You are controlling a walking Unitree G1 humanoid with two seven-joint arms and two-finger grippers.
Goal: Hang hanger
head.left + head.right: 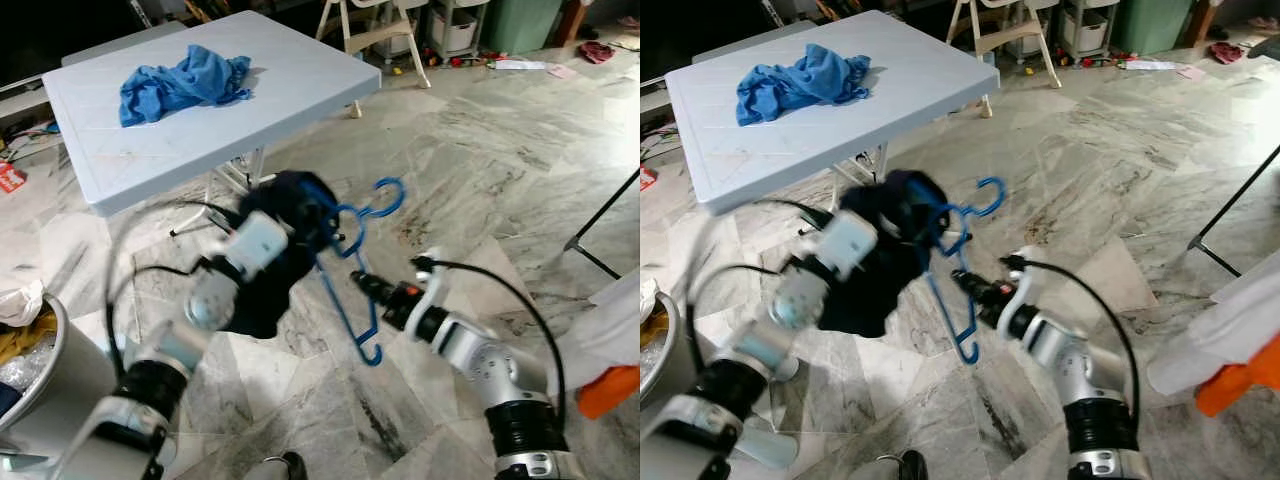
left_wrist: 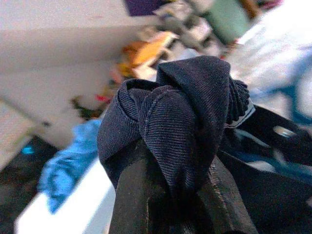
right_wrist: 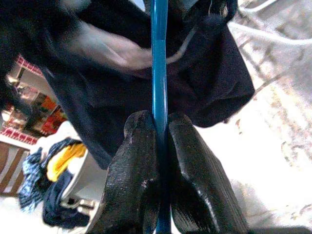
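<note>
A blue plastic hanger [image 1: 350, 270] hangs in mid-air above the marble floor, its hook [image 1: 385, 198] pointing up and to the right. My right gripper [image 1: 360, 282] is shut on the hanger's shoulder bar; the wrist view has both black fingers [image 3: 141, 170] pinching the blue bar [image 3: 159, 63]. A dark navy garment [image 1: 285, 250] is bunched over the hanger's left side. My left gripper [image 1: 290, 215] is shut on that cloth, and the left wrist view has a wad of the ribbed navy cloth [image 2: 185, 126] squeezed between its fingers.
A white folding table [image 1: 300, 90] stands behind, with a crumpled blue cloth [image 1: 185, 80] on it. A laundry basket [image 1: 30, 350] with clothes sits at the left edge. A black stand leg [image 1: 600, 225] and a white and orange cloth [image 1: 610, 350] are on the right.
</note>
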